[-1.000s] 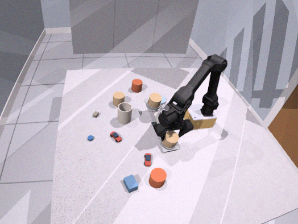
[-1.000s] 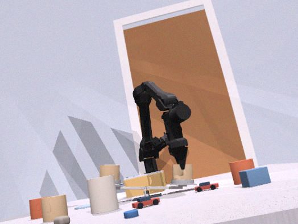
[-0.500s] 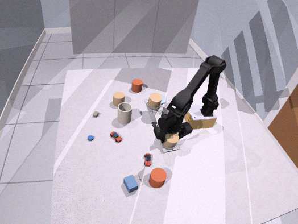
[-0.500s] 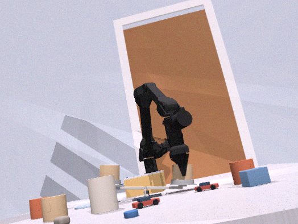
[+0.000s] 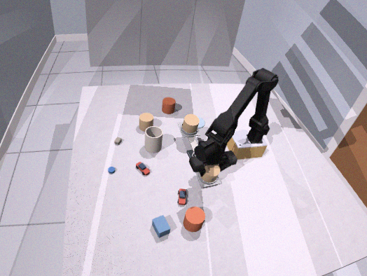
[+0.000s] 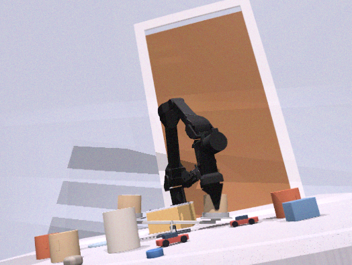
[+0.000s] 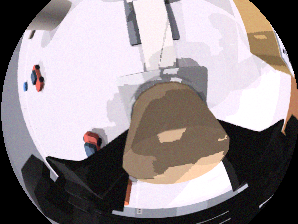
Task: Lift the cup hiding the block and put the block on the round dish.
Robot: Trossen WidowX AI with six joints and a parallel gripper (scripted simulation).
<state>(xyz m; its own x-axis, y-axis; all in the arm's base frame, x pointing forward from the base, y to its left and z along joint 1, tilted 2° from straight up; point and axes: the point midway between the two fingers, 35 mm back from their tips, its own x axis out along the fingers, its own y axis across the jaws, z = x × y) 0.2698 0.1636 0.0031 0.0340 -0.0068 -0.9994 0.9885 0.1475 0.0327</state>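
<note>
Gripper (image 5: 210,172) is down over the near cup (image 5: 211,173) and pinches it at the sides; the cup sits on its pad at the balance (image 6: 174,222) end, about 6 o'clock from the other cup (image 5: 190,123) in the top view. Round dish (image 5: 201,122) lies just behind that far cup, at its 3 o'clock. Block visible
</note>
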